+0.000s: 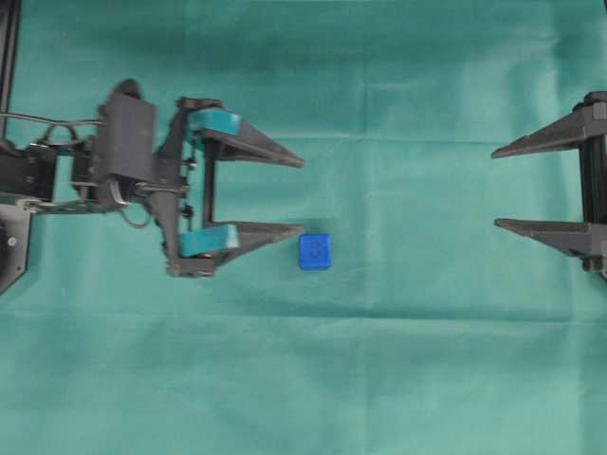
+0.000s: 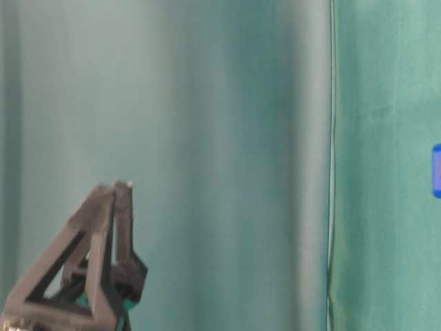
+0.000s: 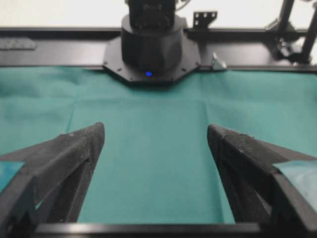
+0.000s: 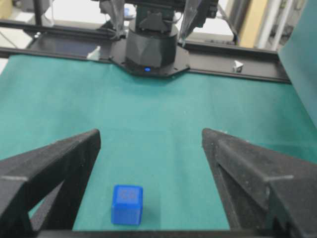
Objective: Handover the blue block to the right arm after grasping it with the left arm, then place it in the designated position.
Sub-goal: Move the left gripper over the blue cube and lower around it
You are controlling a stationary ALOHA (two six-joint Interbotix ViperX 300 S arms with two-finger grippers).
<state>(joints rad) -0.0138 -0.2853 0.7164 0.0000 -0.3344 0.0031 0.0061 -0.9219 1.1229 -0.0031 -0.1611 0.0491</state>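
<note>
The blue block (image 1: 315, 252) is left lying free on the green-clothed surface (image 1: 379, 379), just off the nearer tip of the left pincer (image 1: 303, 196), whose jaws, like the right pincer's (image 1: 494, 187), are spread wide, presumably for grasping.

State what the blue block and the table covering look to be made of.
Blue block: probably smooth moulded plastic, going by its even colour, rounded edges and slight sheen.
Table covering: thin woven green cloth, matte, with visible fold creases and soft wrinkles; the exact fibre cannot be told.
</note>
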